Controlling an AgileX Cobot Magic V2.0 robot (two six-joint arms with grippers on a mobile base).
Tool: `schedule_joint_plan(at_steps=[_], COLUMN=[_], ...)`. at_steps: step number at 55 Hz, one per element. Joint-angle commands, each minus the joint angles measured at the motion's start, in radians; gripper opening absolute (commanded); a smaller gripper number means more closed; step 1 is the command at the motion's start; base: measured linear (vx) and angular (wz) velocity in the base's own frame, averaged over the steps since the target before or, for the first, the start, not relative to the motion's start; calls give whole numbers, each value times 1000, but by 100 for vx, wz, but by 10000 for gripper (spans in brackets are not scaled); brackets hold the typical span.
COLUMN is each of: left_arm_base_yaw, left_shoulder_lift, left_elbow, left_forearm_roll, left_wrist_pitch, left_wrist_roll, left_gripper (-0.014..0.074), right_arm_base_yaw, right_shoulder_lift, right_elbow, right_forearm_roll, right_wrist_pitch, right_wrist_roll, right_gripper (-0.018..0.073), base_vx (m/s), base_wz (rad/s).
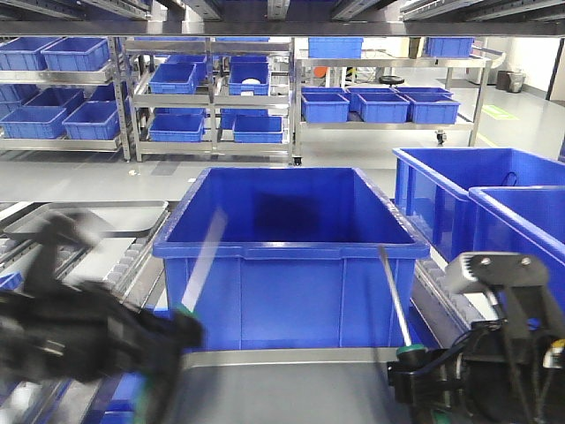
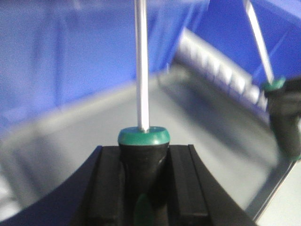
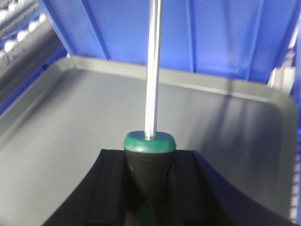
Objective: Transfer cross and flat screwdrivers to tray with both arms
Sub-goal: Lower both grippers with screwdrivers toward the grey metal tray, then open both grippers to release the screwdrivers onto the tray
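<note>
Front view: a large blue plastic crate [image 1: 287,256] stands squarely behind a grey metal tray with a raised rim [image 1: 291,389], filling the middle of the frame. At lower left the black left gripper [image 1: 172,329], smeared by motion blur, holds a screwdriver with a green collar and a long steel shaft [image 1: 201,265] that leans up and to the right across the crate's front wall. At lower right the black right gripper [image 1: 415,371] holds a second green-collared screwdriver [image 1: 395,300], its shaft tilting up and to the left against the same wall. More blue bins [image 1: 481,208] crowd the right side, and steel shelving stacked with blue containers [image 1: 212,88] lines the back wall.

Left wrist view: the left gripper's black pads [image 2: 108,188] are pressed against the dark handle of the screwdriver [image 2: 142,141], pinching it on both sides just under the green collar. The shaft rises out of the top of the frame, so the tip type cannot be told. The tray's grey floor [image 2: 70,155] lies below, blurred, with the other screwdriver and its gripper [image 2: 282,122] at far right.

Right wrist view: the right gripper's pads [image 3: 113,188] clamp the black handle of its screwdriver [image 3: 150,150] the same way, over the tray's bare floor [image 3: 61,127]. The crate's blue wall [image 3: 211,33] rises directly beyond the tray rim, and the tip is out of frame.
</note>
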Motion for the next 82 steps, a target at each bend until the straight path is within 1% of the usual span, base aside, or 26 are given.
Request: schedule_joint_plan(at_steps=[1, 4, 7, 12, 17, 25, 31, 34, 39, 47, 62, 70, 82], left_arm_base_yaw=[-41, -52, -59, -59, -58, -58, -58, -58, -58, -58, -58, -58, -58], left_shoulder_lift=[36, 69, 95, 133, 157, 165, 165, 164, 152, 75, -126, -174, -174], left_elbow=[-30, -30, -30, -30, -30, -30, -30, -30, -33, -33, -33, -33, -33], left_forearm_roll=[-63, -63, -63, -63, -63, -63, -63, -63, -63, -61, -55, -55, -55], left_wrist_pitch=[-49, -57, -59, -56, -56, -56, -56, -57, -64, -99, -227, -232, -232], left_wrist_roll=[6, 5, 5, 5, 3, 3, 3, 3, 6, 7, 33, 33, 33], left_gripper=[17, 35, 71, 159, 265, 435, 498, 507, 507, 503, 503, 503, 503], right_arm_base_yaw=[-3, -3, -3, -3, -3, -3, -3, -3, -3, -3, -3, -3, -3], right_shoulder_lift=[-2, 8, 17, 32, 48, 68, 71, 67, 51, -30, -204, -258, -276], right_elbow=[-30, -30, -30, -30, -30, -30, -30, -31, -31, -31, -31, -31, -31], right_forearm_roll=[30, 29, 29, 29, 29, 29, 29, 30, 29, 20, -1, -1, -1], right_wrist_pitch=[-72, -68, -61, -48, -42, -23, -21, -30, -46, -54, -63, -62, -62], right_wrist_roll=[-18, -18, -18, -18, -17, -15, -15, -15, -15, -16, -18, -18, -18], right_gripper=[4, 18, 37, 90, 171, 342, 454, 498, 539, 536, 531, 531, 531], base_vx=[0, 0, 0, 0, 0, 0, 0, 0, 0, 0, 0, 0, 0], base_wz=[0, 0, 0, 0, 0, 0, 0, 0, 0, 0, 0, 0, 0])
